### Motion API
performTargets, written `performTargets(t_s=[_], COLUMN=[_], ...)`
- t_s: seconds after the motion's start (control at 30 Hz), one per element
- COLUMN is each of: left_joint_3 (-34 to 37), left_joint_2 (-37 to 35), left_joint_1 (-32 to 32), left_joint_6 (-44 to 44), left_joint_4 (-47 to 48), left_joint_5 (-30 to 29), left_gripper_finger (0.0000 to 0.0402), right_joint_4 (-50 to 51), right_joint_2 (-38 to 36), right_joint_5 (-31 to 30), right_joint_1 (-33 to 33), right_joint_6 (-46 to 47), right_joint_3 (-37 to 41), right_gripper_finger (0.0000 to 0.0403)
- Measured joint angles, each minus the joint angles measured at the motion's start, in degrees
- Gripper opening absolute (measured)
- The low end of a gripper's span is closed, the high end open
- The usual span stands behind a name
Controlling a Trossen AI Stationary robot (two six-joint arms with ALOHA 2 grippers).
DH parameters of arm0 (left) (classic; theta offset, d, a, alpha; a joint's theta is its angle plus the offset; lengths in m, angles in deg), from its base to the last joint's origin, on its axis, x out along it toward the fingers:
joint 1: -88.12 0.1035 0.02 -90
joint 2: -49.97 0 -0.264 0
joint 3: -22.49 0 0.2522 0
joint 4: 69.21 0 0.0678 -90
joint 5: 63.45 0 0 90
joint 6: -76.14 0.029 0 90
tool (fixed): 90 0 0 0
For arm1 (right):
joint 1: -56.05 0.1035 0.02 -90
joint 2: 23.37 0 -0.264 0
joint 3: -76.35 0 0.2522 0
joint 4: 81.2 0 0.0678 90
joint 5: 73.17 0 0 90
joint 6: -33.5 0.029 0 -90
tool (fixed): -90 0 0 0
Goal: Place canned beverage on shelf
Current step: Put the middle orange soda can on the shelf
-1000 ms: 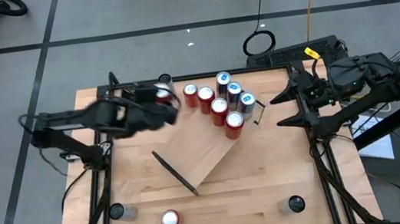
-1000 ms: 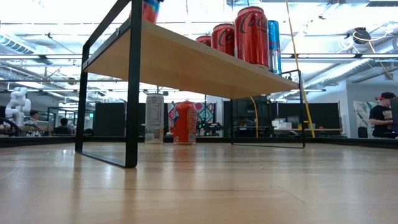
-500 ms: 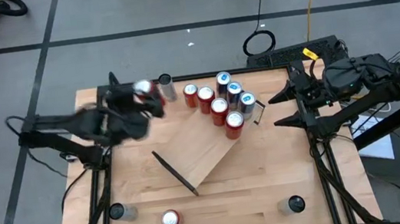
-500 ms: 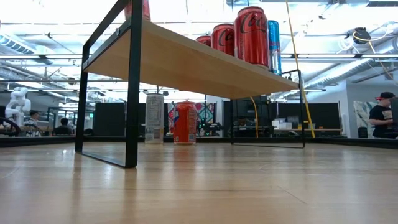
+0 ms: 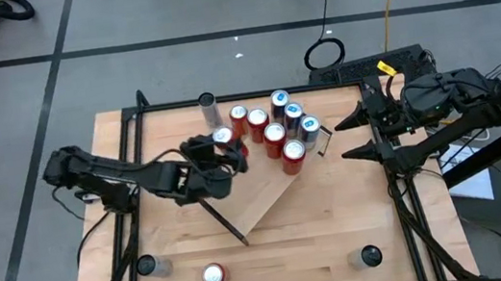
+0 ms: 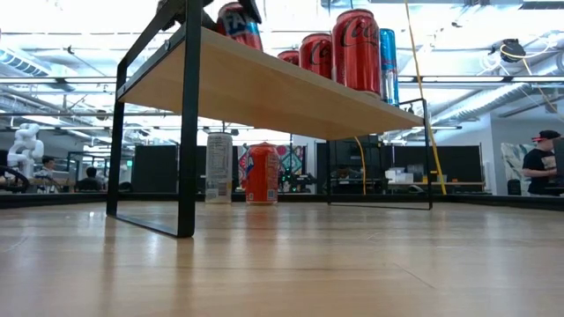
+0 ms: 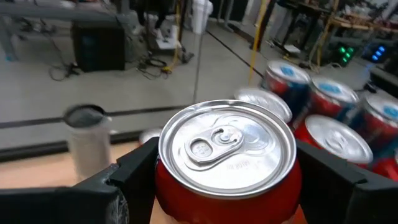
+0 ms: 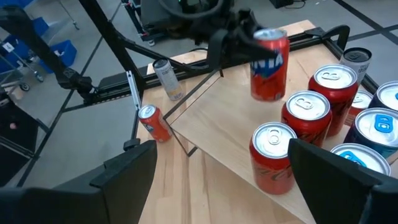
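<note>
My left gripper [image 5: 222,140] is shut on a red canned beverage [image 5: 222,135], over the far left part of the shelf [image 5: 259,190], a light-wood board on black brackets. In the right wrist view the held can [image 8: 269,64] leans, its base just above the board [image 8: 217,130]; whether they touch, I cannot tell. Several red and blue cans [image 5: 275,134] stand on their bases along the shelf's far right edge. My right gripper [image 5: 355,135] waits open at the table's right side, above it. My left gripper pinches the can's side wall just under its top rim [image 7: 164,186], one finger [image 7: 127,180] on each side. The fingers come nearly level from the table's left. The can is tilted, its silver top [image 7: 227,146] facing the wrist camera.
On the tabletop stand a silver can [image 5: 207,103] near the far edge, a red can [image 5: 213,275] and two dark cans [image 5: 146,266] [image 5: 371,257] near the front edge. Bare board lies on the shelf's near left half. A person [image 6: 539,163] stands in the room behind.
My left gripper has carried the red can from the table's far left toward the right and the near edge, and down over the shelf's far left part. The wrist has rolled, so the can now leans. My right arm has kept still.
</note>
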Motion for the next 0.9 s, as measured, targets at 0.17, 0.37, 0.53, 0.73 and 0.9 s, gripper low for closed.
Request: performTargets(t_s=[0.17,0.37,0.53,0.73,0.9], left_joint_3=[0.0,0.0,0.0,0.0,0.0], left_joint_2=[2.4,3.8,4.3,4.9,4.9], left_joint_1=[-0.1,0.2,0.5,0.9,1.6], left_joint_6=[0.0,6.0,10.7,12.0,13.3], left_joint_4=[-1.3,-3.1,-3.7,-3.6,-3.1], left_joint_5=[0.9,0.8,1.0,1.1,2.5], left_gripper_finger=[0.0290,0.0290,0.0290,0.0290,0.0290], right_joint_4=[0.0,0.0,0.0,0.0,0.0], right_joint_2=[0.1,0.1,0.1,0.1,0.1], right_joint_5=[0.0,0.0,0.0,0.0,-0.3], right_joint_1=[0.0,0.0,0.0,0.0,0.0], right_joint_6=[0.0,0.0,-0.1,-0.2,-0.2], right_joint_3=[0.0,0.0,0.0,0.0,0.0], right_gripper_finger=[0.0338,0.0338,0.0338,0.0338,0.0338])
